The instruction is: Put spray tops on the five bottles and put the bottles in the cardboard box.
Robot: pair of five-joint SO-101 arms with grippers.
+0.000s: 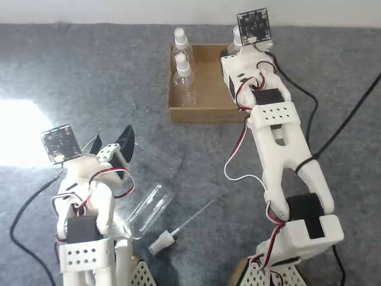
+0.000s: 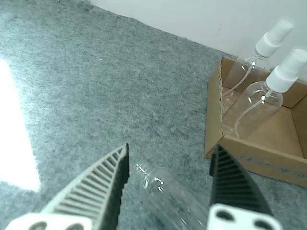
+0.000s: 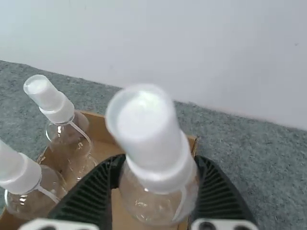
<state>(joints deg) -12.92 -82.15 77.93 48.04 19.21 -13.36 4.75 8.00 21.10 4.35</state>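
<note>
The right gripper (image 3: 153, 189) is clamped on a held bottle (image 3: 151, 158), its black jaws pressing the clear body from both sides, just under the white spray top. It holds this bottle upright over the far right corner of the box (image 1: 202, 113). I cannot tell if the bottle's base touches the box floor.

The left gripper (image 2: 171, 154) has its jaws wide apart and holds nothing.

Everything stands on a grey mat (image 1: 71, 71), with a white wall (image 3: 192, 48) behind and a bright patch of light (image 1: 18, 119) at the left.

An open bottle (image 1: 149, 208) lies on its side on the mat, near the left gripper, to its right and nearer. In the left wrist view the neck of another open bottle, lying farther back, shows between the jaws. A loose top (image 1: 162, 242) with a thin tube lies just beside the nearer bottle, on the near side. Two more bottles (image 1: 183, 72), both capped, stand in the far left part of the box.
</note>
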